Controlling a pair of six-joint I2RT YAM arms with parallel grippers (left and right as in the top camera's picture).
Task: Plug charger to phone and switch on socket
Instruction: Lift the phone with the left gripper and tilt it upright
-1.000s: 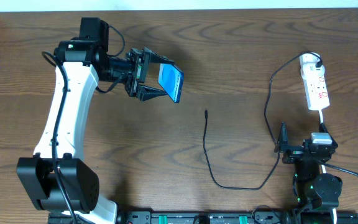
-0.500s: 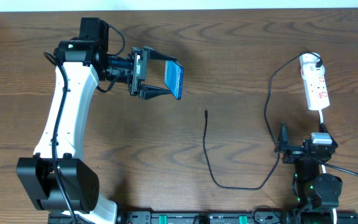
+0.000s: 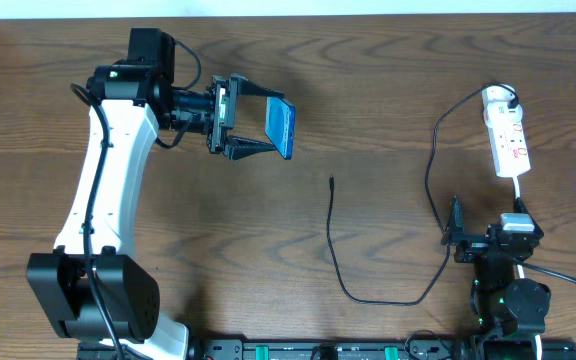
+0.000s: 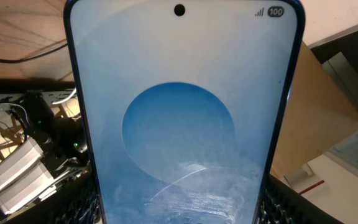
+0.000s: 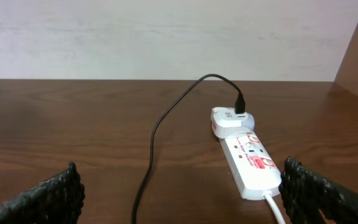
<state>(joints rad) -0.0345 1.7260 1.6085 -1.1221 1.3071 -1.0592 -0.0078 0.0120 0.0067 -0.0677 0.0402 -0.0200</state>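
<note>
The brown wooden surface [image 3: 168, 220] takes up nearly everything I can see, with one arm at each near corner. The white left arm [image 3: 98, 180] reaches up and across the left half, and its pincer [image 3: 273, 125] is clamped on the phone [image 3: 284, 130], one finger on each long side. The phone is held clear of the wood and turned on edge, its blue screen facing back along the arm. From the left wrist the screen fills the view, with a darker blue circle in the middle and the camera hole at the top. The right arm [image 3: 503, 270] sits folded at the near right corner, low over the wood. Its pincer [image 5: 185, 202] is spread wide with nothing between the fingers, and it faces the socket [image 3: 506, 135]. The socket is white with red marks and lies flat near the far right edge, well apart from the phone. A white adapter [image 3: 498, 97] is plugged in at its far end. The charger [image 3: 331, 230] leaves that adapter, curves left and down past the right arm, loops along the near side, then runs back up the middle of the surface. Its small plug tip [image 3: 331, 181] lies loose on the wood, below and to the right of the phone and not touching it.
</note>
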